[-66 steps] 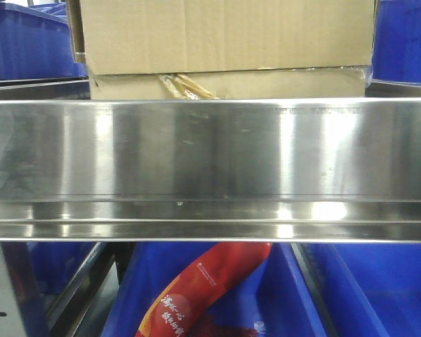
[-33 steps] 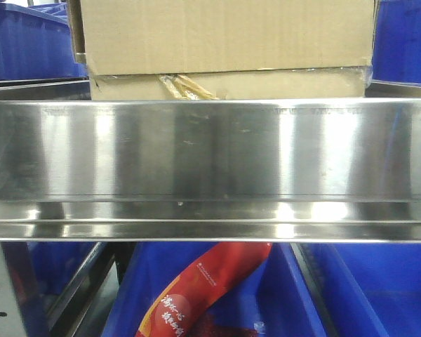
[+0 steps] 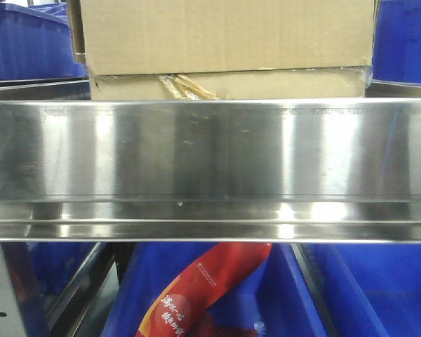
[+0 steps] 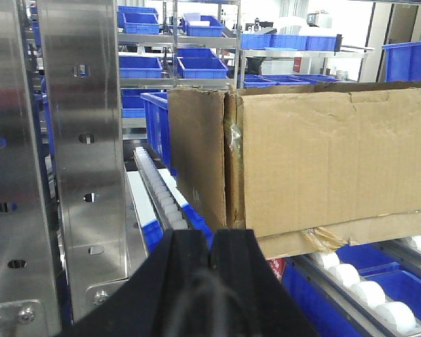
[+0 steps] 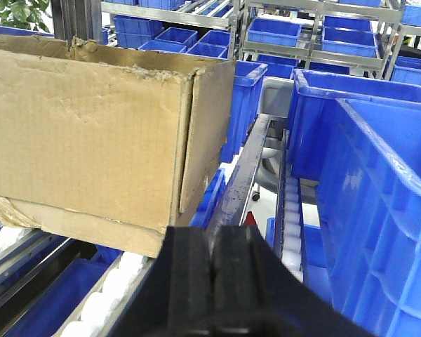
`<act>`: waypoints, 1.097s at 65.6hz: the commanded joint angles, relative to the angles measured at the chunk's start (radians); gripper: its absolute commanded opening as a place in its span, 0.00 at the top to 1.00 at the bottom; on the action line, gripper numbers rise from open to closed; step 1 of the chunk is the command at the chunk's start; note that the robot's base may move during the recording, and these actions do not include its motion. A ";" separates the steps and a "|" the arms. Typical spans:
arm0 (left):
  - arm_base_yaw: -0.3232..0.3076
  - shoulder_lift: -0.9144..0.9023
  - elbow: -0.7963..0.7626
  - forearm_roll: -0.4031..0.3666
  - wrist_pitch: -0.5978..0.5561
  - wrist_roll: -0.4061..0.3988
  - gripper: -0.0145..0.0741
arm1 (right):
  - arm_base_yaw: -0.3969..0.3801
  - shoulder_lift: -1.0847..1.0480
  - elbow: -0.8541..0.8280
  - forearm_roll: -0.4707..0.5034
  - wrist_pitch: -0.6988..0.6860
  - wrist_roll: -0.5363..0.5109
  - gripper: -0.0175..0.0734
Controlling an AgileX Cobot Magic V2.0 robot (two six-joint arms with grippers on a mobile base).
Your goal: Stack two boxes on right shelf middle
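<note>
The tall creased brown box (image 3: pixel 224 35) sits on top of the shallow flat box (image 3: pixel 281 83), with peeling tape at the front, both behind the right shelf middle's shiny front rail (image 3: pixel 210 151). In the left wrist view the tall box (image 4: pixel 337 154) rests on the flat box (image 4: pixel 379 232) above white rollers. My left gripper (image 4: pixel 212 242) is shut and empty, just short of the stack's near left corner. In the right wrist view the tall box (image 5: pixel 84 133) lies over the flat box (image 5: pixel 84 228). My right gripper (image 5: pixel 212 242) is shut and empty, beside the stack's right corner.
Perforated steel uprights (image 4: pixel 84 140) stand left of the left gripper. A large blue bin (image 5: pixel 379 189) is close on the right gripper's right. White rollers (image 5: pixel 119 281) run under the stack. A lower blue bin holds a red packet (image 3: pixel 196 288). Further racks hold more blue bins (image 4: pixel 147 67).
</note>
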 commanded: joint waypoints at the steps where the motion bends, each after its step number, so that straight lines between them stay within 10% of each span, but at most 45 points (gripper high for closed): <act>1: 0.001 -0.004 -0.001 0.003 -0.023 0.001 0.96 | -0.005 -0.003 0.000 -0.010 -0.029 -0.004 0.98; 20: 0.012 -0.008 0.002 -0.002 -0.020 0.001 0.96 | -0.005 -0.003 0.000 -0.010 -0.029 -0.004 0.98; 47: 0.288 -0.192 0.255 -0.093 -0.217 0.081 0.96 | -0.005 -0.003 0.000 -0.010 -0.029 -0.004 0.98; 72: 0.297 -0.231 0.450 -0.109 -0.279 0.081 0.96 | -0.005 -0.005 0.000 -0.010 -0.029 -0.004 0.98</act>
